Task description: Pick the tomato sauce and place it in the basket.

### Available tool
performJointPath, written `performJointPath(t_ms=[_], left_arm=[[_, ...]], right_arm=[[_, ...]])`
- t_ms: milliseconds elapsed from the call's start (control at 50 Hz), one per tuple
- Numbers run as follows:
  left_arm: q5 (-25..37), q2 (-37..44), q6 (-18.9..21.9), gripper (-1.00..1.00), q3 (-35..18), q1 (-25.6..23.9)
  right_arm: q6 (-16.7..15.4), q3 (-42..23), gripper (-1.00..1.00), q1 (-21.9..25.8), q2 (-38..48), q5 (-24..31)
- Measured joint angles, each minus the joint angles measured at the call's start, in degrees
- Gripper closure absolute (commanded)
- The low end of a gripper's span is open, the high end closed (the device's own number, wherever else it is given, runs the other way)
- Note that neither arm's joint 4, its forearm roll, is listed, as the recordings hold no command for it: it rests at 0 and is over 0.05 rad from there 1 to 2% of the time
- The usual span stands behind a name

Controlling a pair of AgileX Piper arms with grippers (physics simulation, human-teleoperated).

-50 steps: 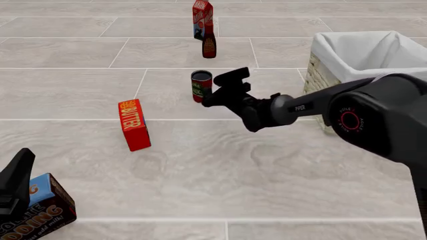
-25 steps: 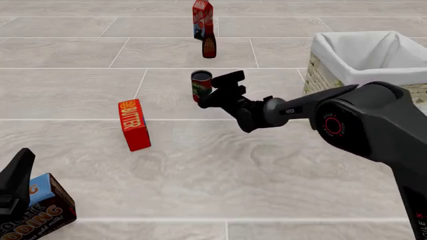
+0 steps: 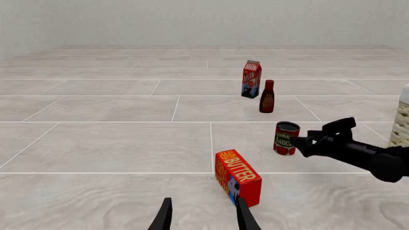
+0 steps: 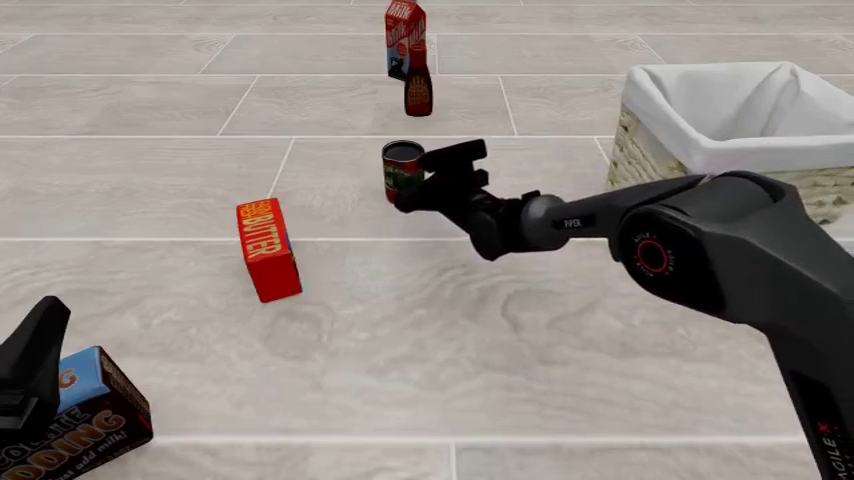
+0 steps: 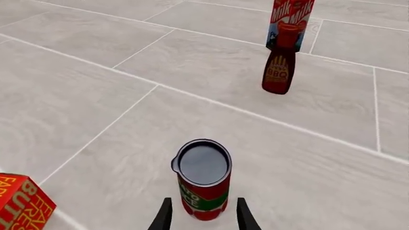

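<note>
The step in hand is the approach to the grasp: the right gripper (image 4: 424,183) is at the can (image 4: 402,171), its fingers (image 5: 164,215) spread a little wider than the can and straddling its lower body in the right wrist view. Whether the pads touch yet is hard to tell. The next move, I judge, is to close squarely on the smooth round wall, lift, then carry it to the basket (image 4: 649,150) at the table's right edge.

The can stands upright mid-table, well apart from the basket; it is a small cylinder with a dark glossy top and a red-and-green label. The basket is woven wicker with soft white lining. The left gripper (image 3: 203,216) sits near the front left corner, narrowly open and empty.
</note>
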Motion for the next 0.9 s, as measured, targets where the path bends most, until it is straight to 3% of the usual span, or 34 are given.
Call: performJointPath(t_ms=[900], left_arm=[[0.0, 0.0, 0.0, -1.0, 0.0, 0.0]], right_arm=[[0.9, -7.6, -1.0, 0.0, 4.9, 4.5]])
